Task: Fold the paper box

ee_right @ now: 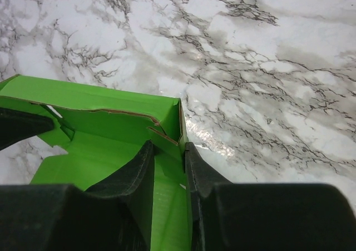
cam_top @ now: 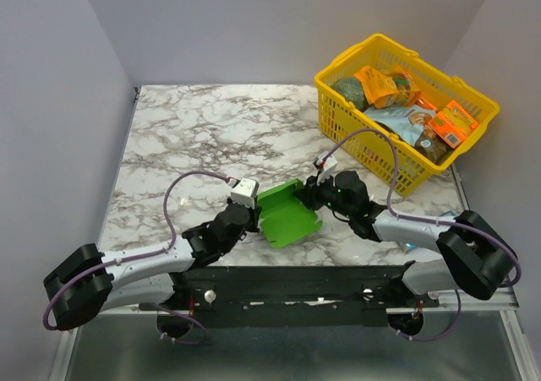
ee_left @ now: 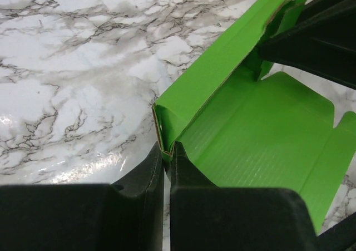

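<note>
The paper box is a bright green card, partly folded, held above the marble table near the front edge between both arms. Its long back wall stands up, and its base is flat. In the left wrist view my left gripper is shut on the near corner of the paper box, pinching the upright wall. In the right wrist view my right gripper straddles the end wall of the paper box, with one finger inside against a tucked flap and one outside. In the top view the left gripper and right gripper hold opposite ends.
A yellow plastic basket filled with snack packs stands at the back right of the table. Grey walls enclose the table on the left, right and rear. Purple cables loop over both arms.
</note>
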